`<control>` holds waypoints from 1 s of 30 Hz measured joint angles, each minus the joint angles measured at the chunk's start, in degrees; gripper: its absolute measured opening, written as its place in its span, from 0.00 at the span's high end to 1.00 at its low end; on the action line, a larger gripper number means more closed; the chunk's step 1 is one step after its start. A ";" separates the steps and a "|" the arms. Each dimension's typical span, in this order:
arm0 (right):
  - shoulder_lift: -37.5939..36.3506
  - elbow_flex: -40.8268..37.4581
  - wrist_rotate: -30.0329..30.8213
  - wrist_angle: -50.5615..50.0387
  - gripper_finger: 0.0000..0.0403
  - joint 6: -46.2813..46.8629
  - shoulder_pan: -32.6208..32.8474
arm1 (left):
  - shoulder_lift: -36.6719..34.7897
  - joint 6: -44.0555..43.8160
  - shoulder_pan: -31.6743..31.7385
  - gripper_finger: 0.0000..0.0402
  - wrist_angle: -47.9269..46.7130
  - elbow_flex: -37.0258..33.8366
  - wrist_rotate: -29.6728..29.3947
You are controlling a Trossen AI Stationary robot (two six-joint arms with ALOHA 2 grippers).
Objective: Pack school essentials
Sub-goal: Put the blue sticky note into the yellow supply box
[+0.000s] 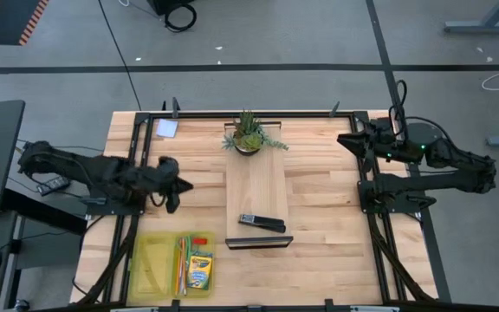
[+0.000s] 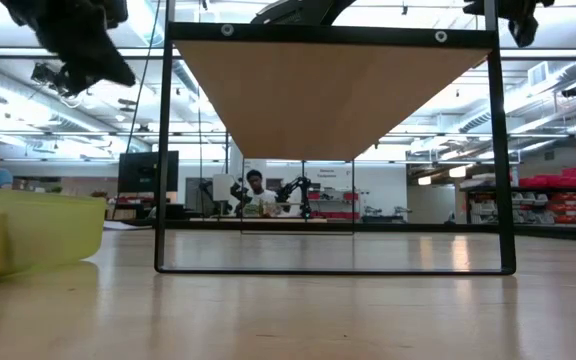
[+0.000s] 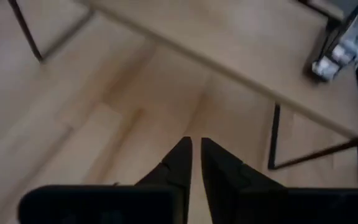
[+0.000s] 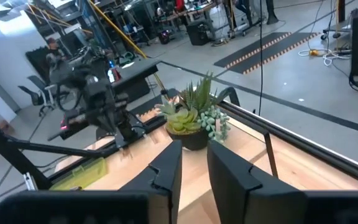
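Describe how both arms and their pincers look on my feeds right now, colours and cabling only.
Both arms are matte black, chunky and jointed. The left pincer ends in two dark, tapered, wedge-shaped fingers; the right pincer has two similar broad black fingers. In the high view, black cables run along the right arm near its base, where small green lights glow.

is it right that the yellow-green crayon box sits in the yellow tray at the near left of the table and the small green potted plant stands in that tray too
Not quite. The yellow-green crayon box does sit in the yellow tray at the near left, but the small green potted plant stands on the light wooden board at the table's far middle, as the high view shows.
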 joint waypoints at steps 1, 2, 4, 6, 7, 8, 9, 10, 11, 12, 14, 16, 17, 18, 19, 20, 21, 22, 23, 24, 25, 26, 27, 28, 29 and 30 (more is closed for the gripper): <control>-0.58 -0.55 0.00 0.02 0.80 0.01 0.00 | -1.32 1.74 1.04 0.92 0.17 0.00 -0.25; -1.12 -1.03 -0.01 0.02 0.81 0.04 0.00 | -2.53 3.76 2.20 0.94 0.81 0.00 -0.45; -1.72 -1.62 -0.04 0.46 0.83 0.08 0.00 | -4.83 8.84 4.66 0.97 3.12 0.00 -0.61; -1.97 -1.83 -0.22 0.75 0.86 0.11 0.00 | -6.82 13.51 6.90 0.99 6.13 0.00 -0.37; -2.13 -1.86 -0.25 0.70 0.88 0.09 0.00 | -7.82 15.64 7.94 0.99 7.06 0.00 -0.27; -2.39 -1.86 -0.26 0.72 0.90 0.07 0.00 | -8.90 17.34 8.98 0.99 7.24 0.00 -0.22; -2.93 -1.86 -0.26 0.75 0.91 0.09 0.00 | -9.94 18.43 10.05 0.99 7.23 0.00 -0.18; -3.64 -1.87 -0.26 0.76 0.93 0.10 0.00 | -10.92 19.35 11.05 0.99 7.28 0.00 -0.11; -4.39 -1.88 -0.28 0.93 0.95 0.22 0.00 | -12.16 20.11 11.96 0.99 7.23 0.00 0.33; -5.31 -1.88 -0.55 1.09 0.97 0.58 0.00 | -13.51 20.78 12.74 0.99 7.19 -0.02 0.85; -7.64 -1.88 -1.74 0.79 0.98 1.27 0.00 | -16.23 20.97 13.86 0.99 7.46 -0.02 1.25; -10.20 -1.86 -1.92 0.98 0.98 1.72 0.00 | -19.06 21.24 14.63 0.99 7.85 -0.02 1.33; -11.53 -1.86 -1.92 0.98 0.98 1.81 0.00 | -20.29 21.45 15.03 0.99 8.71 -0.02 1.34; -12.55 -1.86 -1.88 1.00 0.98 2.01 0.00 | -21.14 21.54 15.30 0.99 9.49 0.00 1.34; -13.29 -1.84 -1.57 1.04 0.98 2.37 0.00 | -21.90 21.45 15.48 0.99 9.44 0.02 1.32; -13.82 -1.84 -1.07 1.01 0.98 2.52 0.00 | -22.39 21.18 15.63 0.99 8.81 0.02 1.27; -14.21 -1.84 -0.73 0.83 0.98 2.50 -0.02 | -22.55 20.81 15.74 0.99 8.13 0.02 0.98; -14.44 -1.84 -0.32 0.74 0.98 2.37 -0.02 | -22.53 20.28 15.90 0.99 7.24 0.02 0.39; -14.49 -1.84 0.09 0.74 0.98 2.19 -0.02 | -22.47 19.28 16.08 0.99 6.27 0.00 -0.68; -14.49 -1.84 0.49 0.46 0.98 1.96 -0.02 | -22.35 18.58 16.35 0.99 5.25 0.00 -1.96; -14.46 -1.84 0.89 -0.06 0.98 1.76 -0.02 | -21.89 17.81 16.78 0.99 4.48 -0.02 -3.33; -14.34 -1.84 1.44 -0.34 0.98 1.64 -0.01 | -21.38 17.20 17.33 0.99 4.12 -0.11 -4.34; -14.16 -1.84 1.97 -0.50 0.98 1.62 -0.02 | -21.11 16.49 17.97 0.99 3.89 -0.46 -5.19; -13.96 -1.84 2.23 -0.83 0.98 1.62 0.00 | -20.80 15.86 18.81 0.99 3.64 -1.05 -6.16; -13.83 -1.84 2.31 -0.96 0.98 1.61 -0.02 | -20.46 14.79 19.78 0.99 3.66 -1.66 -7.27; -13.82 -1.84 2.34 -0.96 0.98 1.60 0.00 | -19.95 13.65 21.02 0.99 3.90 -2.50 -8.19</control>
